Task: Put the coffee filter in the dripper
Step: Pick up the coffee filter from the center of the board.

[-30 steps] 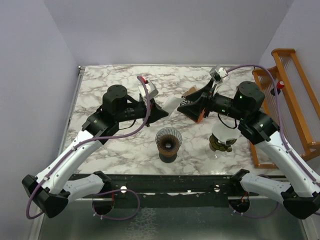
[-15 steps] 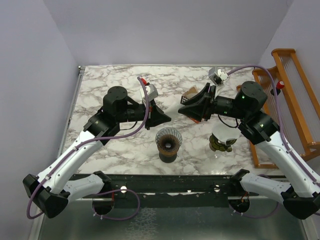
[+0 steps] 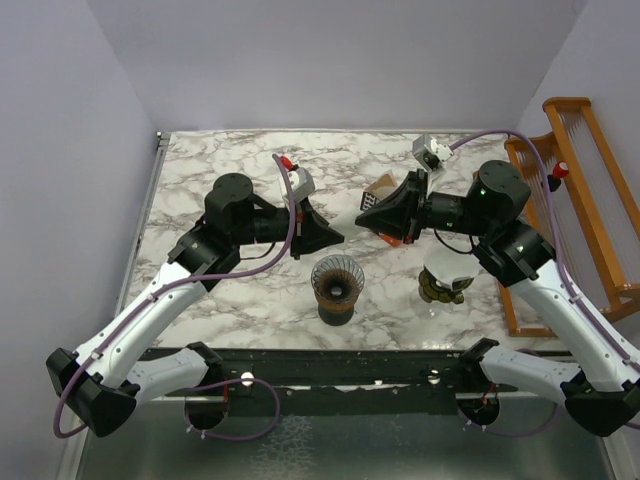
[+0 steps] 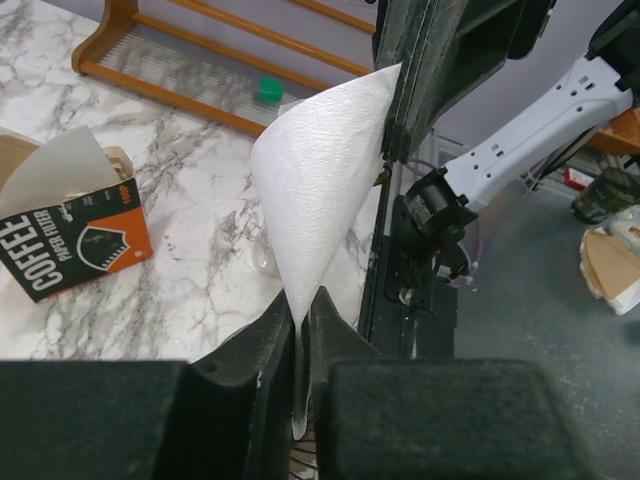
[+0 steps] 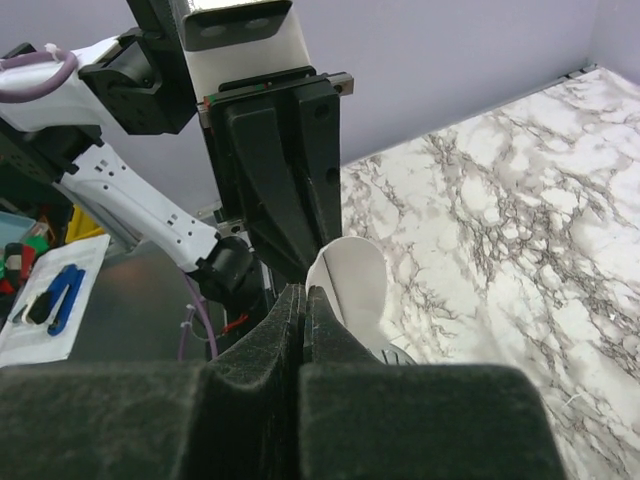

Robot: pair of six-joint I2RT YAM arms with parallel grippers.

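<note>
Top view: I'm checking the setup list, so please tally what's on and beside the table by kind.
Robot arms: 2 (left arm, right arm)
Dripper: 1
Loose coffee filter: 1, pinched by left gripper and right gripper
Carton: 1
Wooden rack: 1
White-topped item, unclear what: 1
Total: 7

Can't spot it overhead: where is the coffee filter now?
Left wrist view shows the coffee filter pinched between both grippers, left gripper at its narrow end, right gripper at its rim, beyond the dripper.
</note>
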